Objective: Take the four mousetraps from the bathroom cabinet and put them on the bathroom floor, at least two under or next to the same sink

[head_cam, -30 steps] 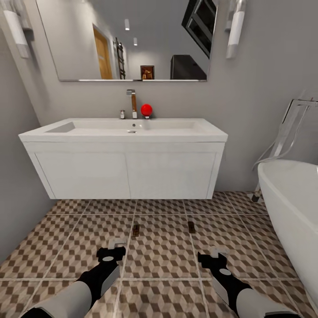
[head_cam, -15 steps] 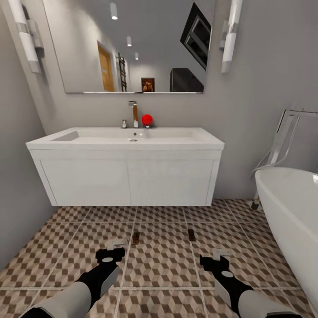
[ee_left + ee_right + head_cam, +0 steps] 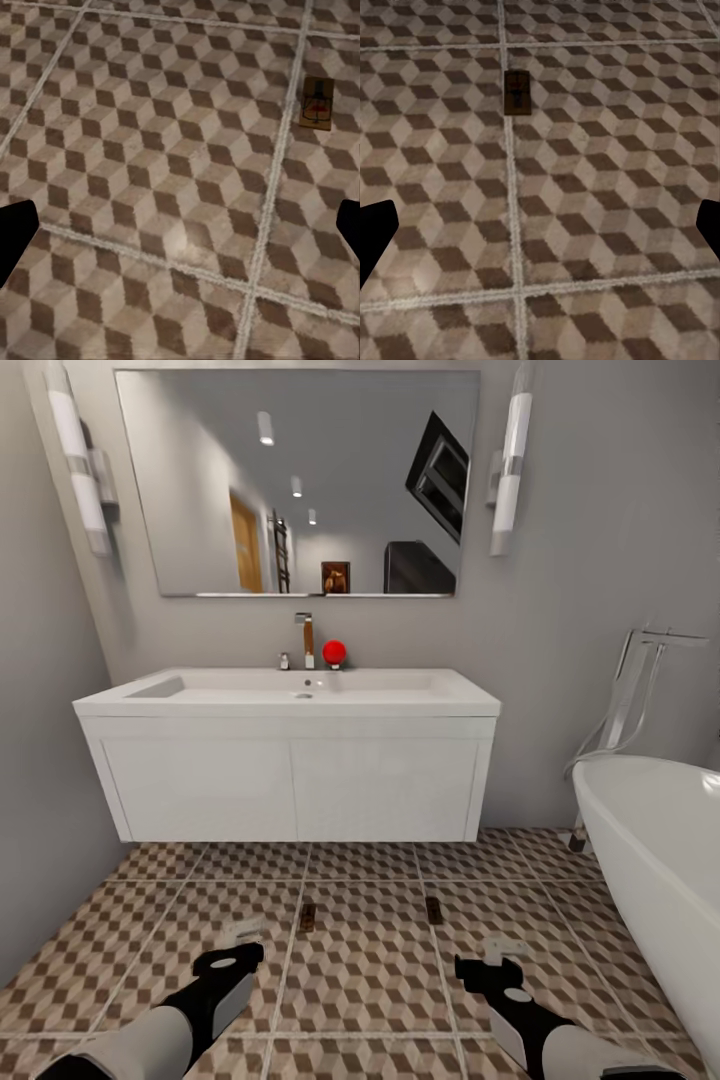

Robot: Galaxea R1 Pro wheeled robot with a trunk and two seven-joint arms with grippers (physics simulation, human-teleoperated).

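Two mousetraps lie flat on the bathroom floor (image 3: 370, 970) in front of the bathroom sink (image 3: 300, 695): one (image 3: 308, 917) to the left, one (image 3: 433, 910) to the right, both a short way out from the white unit. My left gripper (image 3: 243, 936) hovers open over the tiles, just short and left of the left mousetrap (image 3: 316, 103). My right gripper (image 3: 503, 952) is open too, short and right of the right mousetrap (image 3: 517, 92). Nothing sits between either pair of fingers. The cabinet is out of view.
A white bathtub (image 3: 650, 840) with a chrome floor tap (image 3: 632, 695) fills the right side. A grey wall (image 3: 40, 760) closes the left. A red ball (image 3: 334, 651) stands by the sink's tap under a wide mirror (image 3: 300, 480).
The whole picture has shifted: the sink sits lower and smaller, so the camera has tilted up. Both traps stay where they lay. The left arm has dropped slightly leftward.
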